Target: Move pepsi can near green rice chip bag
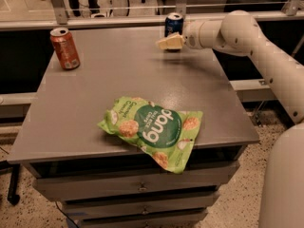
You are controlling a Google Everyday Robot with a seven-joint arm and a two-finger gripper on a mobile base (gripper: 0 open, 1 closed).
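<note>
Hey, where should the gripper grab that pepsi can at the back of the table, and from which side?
Take the pepsi can by its round side wall, about mid-height, coming in level from the table's right side. It stands upright at the far edge of the table with a rail behind it, and the gripper sits just to the right of it.
</note>
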